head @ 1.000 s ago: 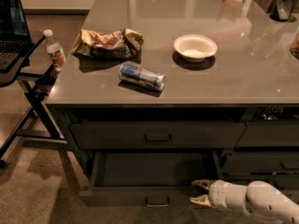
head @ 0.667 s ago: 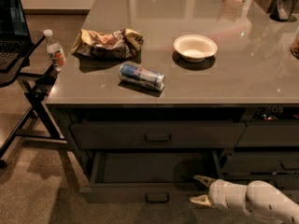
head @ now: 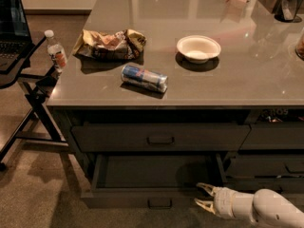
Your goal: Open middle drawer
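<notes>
Dark grey-brown and flat-fronted, with a small black rectangular pull [head: 159, 203] at centre, the middle drawer [head: 118, 198] stands well out of the cabinet. It sits directly below the shut upper drawer [head: 114, 137]. Its dark interior and paler rims are exposed.

The white two-finger hand [head: 204, 196] sits low at the right end of the drawer front, to the right of the pull. Its fingers are only slightly open and hold nothing. Contact with the front cannot be determined.

Judged step: the opening stroke appears incomplete, and the hand is not on the pull.

Next move:
1. If more travel is required, set the hand on the pull or the front edge and draw straight outward.
2. Otherwise, back the hand clear without nudging the front inward.

The grey glossy tabletop [head: 247, 80] above carries a round white bowl [head: 198, 48], a blue-and-silver can [head: 144, 78] lying on its side and a crumpled snack bag [head: 110, 44]. All are well apart from the hand.
</notes>
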Action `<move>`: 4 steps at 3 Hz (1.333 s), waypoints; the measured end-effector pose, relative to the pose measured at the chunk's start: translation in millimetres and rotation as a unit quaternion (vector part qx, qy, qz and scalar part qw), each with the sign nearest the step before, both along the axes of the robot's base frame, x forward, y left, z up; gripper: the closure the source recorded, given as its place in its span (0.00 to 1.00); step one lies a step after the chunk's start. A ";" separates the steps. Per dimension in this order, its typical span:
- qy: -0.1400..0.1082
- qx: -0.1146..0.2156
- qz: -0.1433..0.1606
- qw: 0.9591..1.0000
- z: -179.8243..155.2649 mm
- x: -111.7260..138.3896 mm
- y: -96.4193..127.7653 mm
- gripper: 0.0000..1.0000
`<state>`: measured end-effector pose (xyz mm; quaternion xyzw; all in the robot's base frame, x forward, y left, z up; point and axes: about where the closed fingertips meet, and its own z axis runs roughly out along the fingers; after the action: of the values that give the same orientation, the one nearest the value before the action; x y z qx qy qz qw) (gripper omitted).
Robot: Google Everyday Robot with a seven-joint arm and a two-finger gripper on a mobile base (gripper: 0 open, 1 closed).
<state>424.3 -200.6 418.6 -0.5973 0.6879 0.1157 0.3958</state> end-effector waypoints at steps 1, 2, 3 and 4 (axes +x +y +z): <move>-0.002 0.003 0.003 1.000 0.8 -21.5 -8.5 1.00; -0.003 0.003 0.005 1.000 5.6 -25.4 -8.9 1.00; -0.009 -0.001 0.027 1.000 4.6 -54.2 -3.0 1.00; -0.009 -0.001 0.027 1.000 7.4 -56.6 -3.2 1.00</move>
<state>367.7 -203.8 426.0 -0.6172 0.6680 0.1206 0.3980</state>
